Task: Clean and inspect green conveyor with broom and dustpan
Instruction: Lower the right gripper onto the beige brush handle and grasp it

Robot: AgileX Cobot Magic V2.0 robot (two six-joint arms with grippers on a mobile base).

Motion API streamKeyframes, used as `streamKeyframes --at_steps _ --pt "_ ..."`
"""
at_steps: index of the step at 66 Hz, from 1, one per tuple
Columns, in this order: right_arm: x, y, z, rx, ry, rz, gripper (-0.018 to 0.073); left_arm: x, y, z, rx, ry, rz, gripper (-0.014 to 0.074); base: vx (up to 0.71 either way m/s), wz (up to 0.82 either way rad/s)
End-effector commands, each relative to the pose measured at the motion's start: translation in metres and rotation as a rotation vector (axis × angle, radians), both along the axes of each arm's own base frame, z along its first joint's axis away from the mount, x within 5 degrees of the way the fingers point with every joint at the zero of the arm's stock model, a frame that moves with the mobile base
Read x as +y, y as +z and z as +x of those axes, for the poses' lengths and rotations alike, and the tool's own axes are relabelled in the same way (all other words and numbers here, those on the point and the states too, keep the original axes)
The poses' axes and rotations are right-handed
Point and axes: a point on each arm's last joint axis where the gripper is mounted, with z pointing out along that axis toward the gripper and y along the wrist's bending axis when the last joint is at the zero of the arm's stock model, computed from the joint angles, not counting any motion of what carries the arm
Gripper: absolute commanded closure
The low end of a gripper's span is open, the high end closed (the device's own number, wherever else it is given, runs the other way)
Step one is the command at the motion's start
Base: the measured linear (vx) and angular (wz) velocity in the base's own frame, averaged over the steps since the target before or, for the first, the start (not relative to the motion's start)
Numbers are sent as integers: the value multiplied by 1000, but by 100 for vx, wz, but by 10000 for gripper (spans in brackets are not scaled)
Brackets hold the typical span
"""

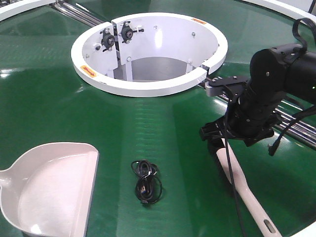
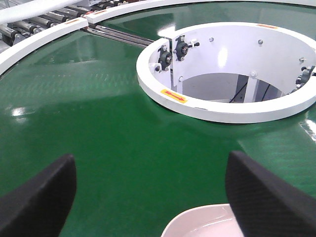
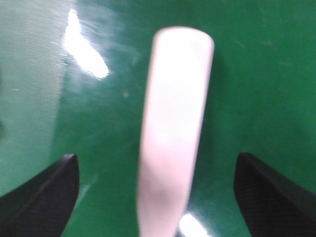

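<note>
The step in hand looks like picking up the broom (image 1: 243,190), which lies on the green conveyor (image 1: 163,118). The right end effector (image 3: 155,165) hangs wide open astride it and should next lower and close. The left end effector (image 2: 151,160), also wide, hovers by the dustpan (image 1: 49,190).

A: What lies there besides the cleaning gear?

B: Just one black cable (image 1: 146,181), wound into a few loose, uneven loops and lying flat.

A: Can its ends be made out?

B: A small plug (image 1: 143,189) shows at the near side of the coil. The other end is lost among the loops.

A: Does it touch anything?

B: It lies by itself, apart from everything around it.
</note>
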Motion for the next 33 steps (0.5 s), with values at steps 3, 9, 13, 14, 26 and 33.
streamKeyframes --at_steps 3,9,13,14,26,33 --pt "-19 16 5 -31 -21 42 -32 -1 17 0 -100 -6 -14 28 0 0" --pt "-17 16 4 -21 31 80 -32 -1 18 0 -102 -6 -14 28 0 0" --pt "-15 16 4 -20 36 86 -32 -1 18 0 -102 -6 -14 28 0 0" --pt "-14 16 4 -21 39 86 -32 -1 18 0 -102 -6 -14 28 0 0" --pt "-12 16 7 -60 40 91 -32 -1 17 0 -100 -6 -14 28 0 0" --pt "-11 11 11 -57 39 90 -32 -1 17 0 -100 -6 -14 28 0 0"
